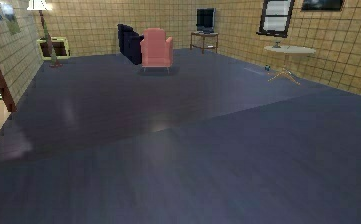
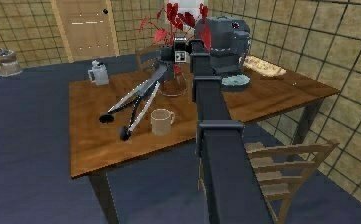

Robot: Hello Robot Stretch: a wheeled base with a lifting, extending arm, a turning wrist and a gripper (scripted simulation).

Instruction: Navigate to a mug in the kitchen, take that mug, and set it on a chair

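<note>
A beige mug (image 2: 162, 121) stands on the wooden table (image 2: 98, 150) in the arm side view. My arm reaches out over that table, and the gripper (image 2: 118, 124) lies with its thin fingers (image 2: 138, 100) slanting down to the left, just left of the mug. It holds nothing. A white mug-like vessel (image 2: 97, 72) stands near the table's far left corner. A wooden chair (image 2: 280, 170) is tucked at the table's right side. In the forward view a pink armchair (image 1: 156, 48) stands far ahead beside a dark armchair (image 1: 130, 42).
The table also carries a vase of red flowers (image 2: 174, 35), a grey machine (image 2: 228, 42) and a plate of bread (image 2: 260, 68). A door (image 2: 88, 25) is behind. Ahead lie open dark floor, a round white table (image 1: 289, 50), a TV on a stand (image 1: 205, 22) and a floor lamp (image 1: 41, 20).
</note>
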